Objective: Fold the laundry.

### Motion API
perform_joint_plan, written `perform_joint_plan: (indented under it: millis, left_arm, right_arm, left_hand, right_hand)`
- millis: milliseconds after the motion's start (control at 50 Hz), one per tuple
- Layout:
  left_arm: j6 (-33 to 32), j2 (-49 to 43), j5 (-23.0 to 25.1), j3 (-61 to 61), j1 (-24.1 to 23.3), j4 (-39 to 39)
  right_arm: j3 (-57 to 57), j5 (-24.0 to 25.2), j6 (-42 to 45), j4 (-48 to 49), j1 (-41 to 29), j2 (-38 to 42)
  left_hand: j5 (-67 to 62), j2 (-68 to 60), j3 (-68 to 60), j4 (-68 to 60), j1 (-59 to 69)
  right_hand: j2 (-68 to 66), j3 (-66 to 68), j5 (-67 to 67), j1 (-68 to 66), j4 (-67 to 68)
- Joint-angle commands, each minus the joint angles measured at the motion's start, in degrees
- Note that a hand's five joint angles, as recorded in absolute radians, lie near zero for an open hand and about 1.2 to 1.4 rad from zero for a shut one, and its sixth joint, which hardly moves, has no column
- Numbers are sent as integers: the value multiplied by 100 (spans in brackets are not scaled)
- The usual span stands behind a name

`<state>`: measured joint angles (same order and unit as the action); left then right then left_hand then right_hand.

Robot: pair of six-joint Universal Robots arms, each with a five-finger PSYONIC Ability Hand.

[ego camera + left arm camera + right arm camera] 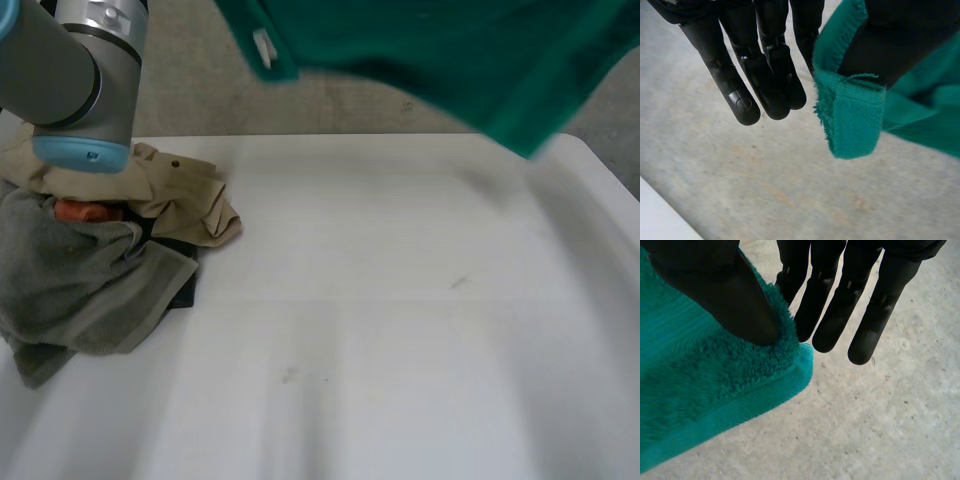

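A green towel (430, 50) hangs in the air above the far edge of the white table (400, 330), stretched across between both hands. In the left wrist view my left hand (765, 75) pinches a hemmed corner of the towel (855, 125) between its thumb and the nearest finger, while the other fingers point straight down. My right hand (840, 310) presses its thumb onto another corner of the towel (715, 380), against the finger behind it. The rest of its fingers hang straight beside the cloth. Grey floor lies below both hands.
A pile of laundry sits at the table's left side: a grey towel (70, 290), a beige garment (185, 195), something orange (85, 212) and a dark item (185, 290) underneath. My left arm (70, 70) rises over that pile.
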<state>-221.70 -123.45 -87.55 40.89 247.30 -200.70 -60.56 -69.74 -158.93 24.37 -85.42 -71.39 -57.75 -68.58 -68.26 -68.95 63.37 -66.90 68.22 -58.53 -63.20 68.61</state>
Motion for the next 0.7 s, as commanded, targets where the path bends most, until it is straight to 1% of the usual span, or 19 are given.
perform_joint_plan:
  millis: [20, 160, 180, 220, 260, 340, 380, 420, 460, 480, 540, 620, 700]
  left_arm:
    - [39, 128, 194, 1233, 3, 489]
    - [21, 111, 441, 2843, 38, 23]
    - [47, 50, 467, 3228, 29, -64]
    - [21, -21, 476, 3591, 20, -153]
    - [30, -143, 502, 4073, 20, -249]
    - [22, -380, 502, 4645, 47, -373]
    - [21, -434, 502, 4796, 64, -399]
    - [48, -443, 511, 4946, 108, -408]
    - [48, -399, 494, 4998, 143, -408]
    - [65, -329, 502, 5060, 178, -382]
    - [118, -197, 502, 5157, 214, -320]
    - [285, -12, 520, 5245, 266, -197]
    - [487, 67, 529, 5289, 337, -127]
  right_arm:
    - [-648, 233, 511, -301, -168, 55]
    - [-1317, 382, 864, -688, -186, 406]
    - [-1474, 452, 977, -810, -169, 546]
    - [-1633, 514, 1101, -951, -151, 687]
    - [-1826, 593, 1302, -1162, -116, 924]
    - [-2029, 637, 1706, -1504, -11, 1319]
    - [-2047, 646, 1891, -1654, 95, 1435]
    - [-2074, 664, 2094, -1857, 209, 1531]
    - [-2082, 690, 2147, -1954, 262, 1558]
    - [-2083, 716, 2147, -1997, 306, 1567]
    - [-2109, 743, 2121, -2007, 359, 1558]
    - [-2144, 813, 2112, -2042, 420, 1462]
    - [-2205, 875, 2121, -2077, 456, 1339]
  left_hand:
    - [-1225, -1142, -1174, -1105, 1663]
    - [-1225, -1142, -1174, -1105, 1663]
    - [-1225, -1142, -1174, -1105, 1663]
    - [-1210, -1128, -1159, -1091, 1648]
    - [-943, -860, -892, -823, 1380]
    - [-287, -205, -236, -167, 725]
    - [-67, 15, -16, 52, 505]
    - [470, 552, 521, 589, -32]
    - [1058, 1140, 1109, 1177, -620]
    - [1710, 1793, 1761, 1830, -1273]
    - [2488, 2571, 2539, 2608, -2051]
    - [2558, 2641, 2609, 2678, -2121]
    - [1988, 2070, 2039, 2107, -1550]
  right_hand:
    - [-1310, 1178, -1147, -1680, 1139]
    - [-1310, 1178, -1147, -1680, 1139]
    - [-1310, 1178, -1147, -1680, 1139]
    - [-1310, 1178, -1147, -1680, 1139]
    - [-1310, 1178, -1147, -1680, 1139]
    - [-1310, 1178, -1147, -1680, 1139]
    - [-1310, 1178, -1147, -1680, 1139]
    - [-1310, 1178, -1147, -1680, 1139]
    - [-1310, 1178, -1147, -1680, 1139]
    - [-1310, 1178, -1147, -1680, 1139]
    - [-1310, 1178, -1147, -1680, 1139]
    - [-1310, 1178, -1147, -1680, 1139]
    - [-1310, 1178, -1147, -1680, 1139]
